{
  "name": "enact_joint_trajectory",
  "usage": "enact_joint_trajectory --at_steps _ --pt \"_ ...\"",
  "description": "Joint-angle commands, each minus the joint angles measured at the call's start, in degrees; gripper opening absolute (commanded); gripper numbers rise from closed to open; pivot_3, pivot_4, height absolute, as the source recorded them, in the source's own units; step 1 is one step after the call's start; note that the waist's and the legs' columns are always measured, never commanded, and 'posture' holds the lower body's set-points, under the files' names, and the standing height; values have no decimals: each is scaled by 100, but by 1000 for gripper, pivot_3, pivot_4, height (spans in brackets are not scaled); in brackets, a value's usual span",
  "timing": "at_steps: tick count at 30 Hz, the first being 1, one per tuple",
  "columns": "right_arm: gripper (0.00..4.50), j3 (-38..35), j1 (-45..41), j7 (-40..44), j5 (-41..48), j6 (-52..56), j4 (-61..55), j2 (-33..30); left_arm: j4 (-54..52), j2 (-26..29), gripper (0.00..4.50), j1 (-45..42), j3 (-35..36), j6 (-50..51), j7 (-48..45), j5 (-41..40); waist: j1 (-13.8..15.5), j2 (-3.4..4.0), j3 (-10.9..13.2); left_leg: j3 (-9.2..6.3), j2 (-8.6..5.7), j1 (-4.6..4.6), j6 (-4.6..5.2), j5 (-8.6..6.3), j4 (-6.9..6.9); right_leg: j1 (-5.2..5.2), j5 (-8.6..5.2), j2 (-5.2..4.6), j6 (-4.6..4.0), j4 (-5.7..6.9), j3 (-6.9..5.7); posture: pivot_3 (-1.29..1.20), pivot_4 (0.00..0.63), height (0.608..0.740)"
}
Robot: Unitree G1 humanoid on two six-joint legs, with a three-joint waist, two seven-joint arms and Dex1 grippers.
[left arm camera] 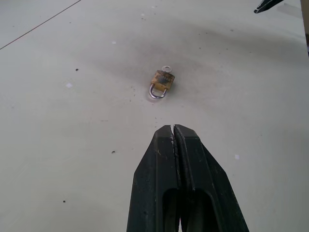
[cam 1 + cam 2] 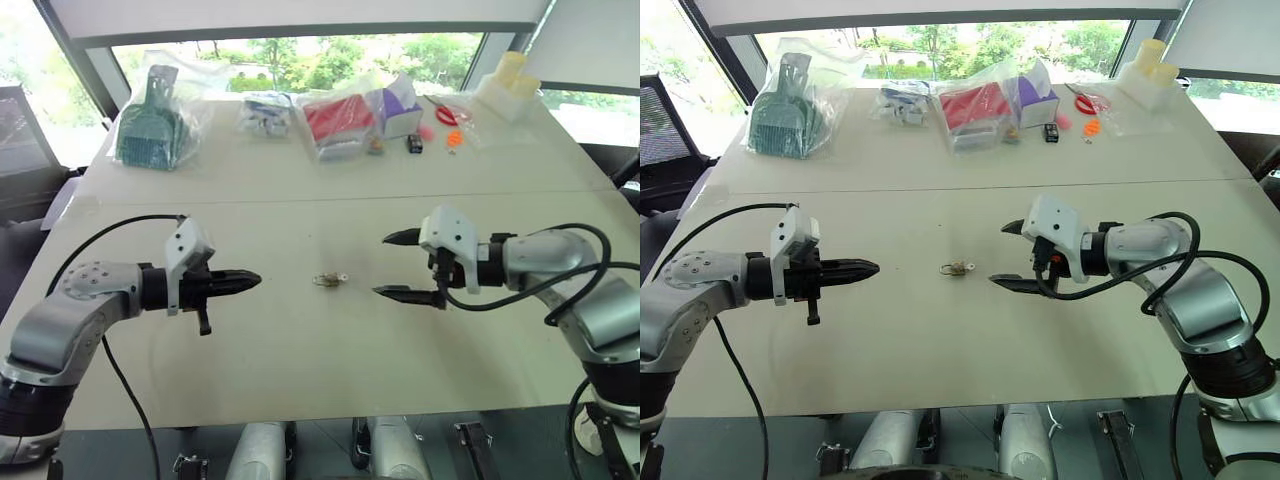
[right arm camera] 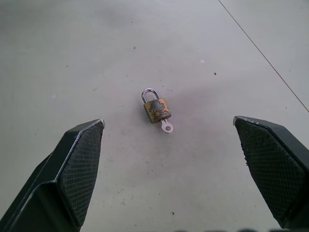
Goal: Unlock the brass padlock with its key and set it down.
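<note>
Both pincers hover over the pale table (image 2: 300, 370), tips facing each other: the left gripper (image 2: 250, 281) pinched closed and empty, the right gripper (image 2: 396, 266) spread wide. Between them, untouched, lies the brass padlock (image 3: 156, 109), the key (image 3: 166, 126) in its base. Beyond sit bagged items (image 2: 340, 120)

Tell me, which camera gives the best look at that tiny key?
The right wrist view: the key sticks out of the brass padlock, its round head plain against the table. The left wrist view shows that head beyond the padlock body. In both eye views it is a pale speck between the end effectors.
</note>
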Motion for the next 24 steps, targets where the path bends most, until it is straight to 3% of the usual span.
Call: enact_joint_trajectory --at_steps 1,13,24 --pt "4456 15 -43 14 8 -114 -161 1 -13 64 0 -134 120 -147 4 75 -5 0 0 1 0 0 0 0 0 0 0 0 0 0 0 0 150 740" --pt "4456 -85 237 -128 102 1 -388 15 -104 -170 0 -424 -124 -127 9 41 -6 -1 0 1 -1 1 -1 0 3 4 1 0 1 1 0 0 150 740" --pt "4456 -126 361 -272 121 75 -485 -82 238 -395 0 -613 -553 -679 -77 545 -4 -1 0 0 0 3 -1 0 7 6 1 0 1 1 1 0 150 740"
